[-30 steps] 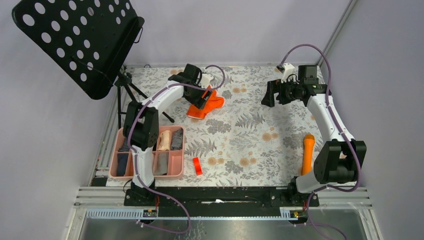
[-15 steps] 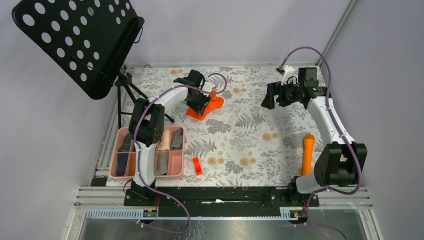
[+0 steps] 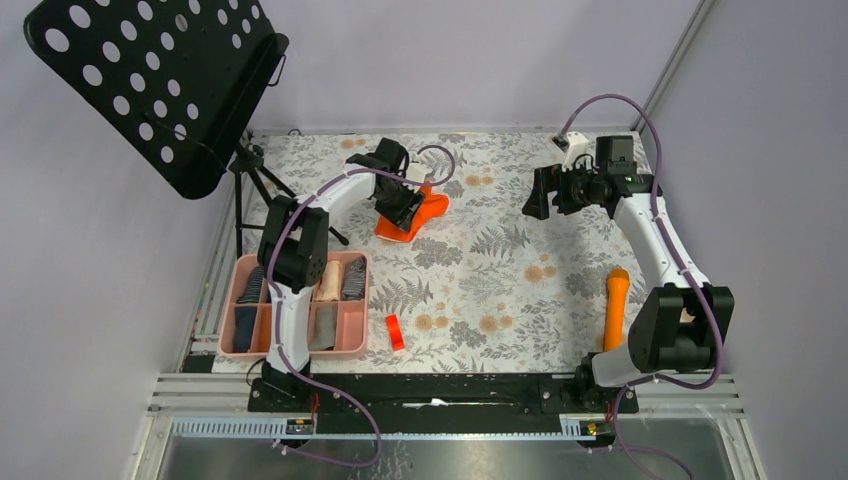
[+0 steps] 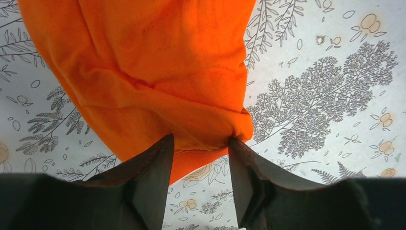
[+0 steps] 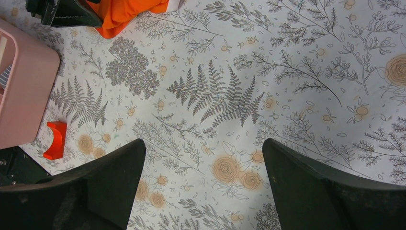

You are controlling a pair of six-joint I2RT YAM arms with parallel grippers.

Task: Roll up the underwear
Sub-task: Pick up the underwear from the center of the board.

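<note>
The bright orange underwear [image 3: 428,211] lies bunched at the back left of the floral table. In the left wrist view it [image 4: 158,72] fills the upper frame as a folded mass. My left gripper [image 3: 402,213] is at its near edge, and its jaws [image 4: 200,140] are partly open over the cloth. My right gripper [image 3: 537,201] is open and empty, held above the table at the back right [image 5: 203,143]. The orange cloth also shows in the top left corner of the right wrist view [image 5: 124,12]. Rolled grey, beige and dark underwear sit in the pink tray [image 3: 290,353].
The pink tray [image 5: 24,86] stands at the front left. A small red block [image 3: 395,331] lies beside it [image 5: 56,140]. A long orange cylinder [image 3: 616,308] lies at the right edge. A black perforated music stand [image 3: 160,80] on a tripod stands at the back left.
My left gripper lowered and shifted slightly nearer over the orange cloth, which is now more bunched. The right gripper drifted slightly and stays open.
</note>
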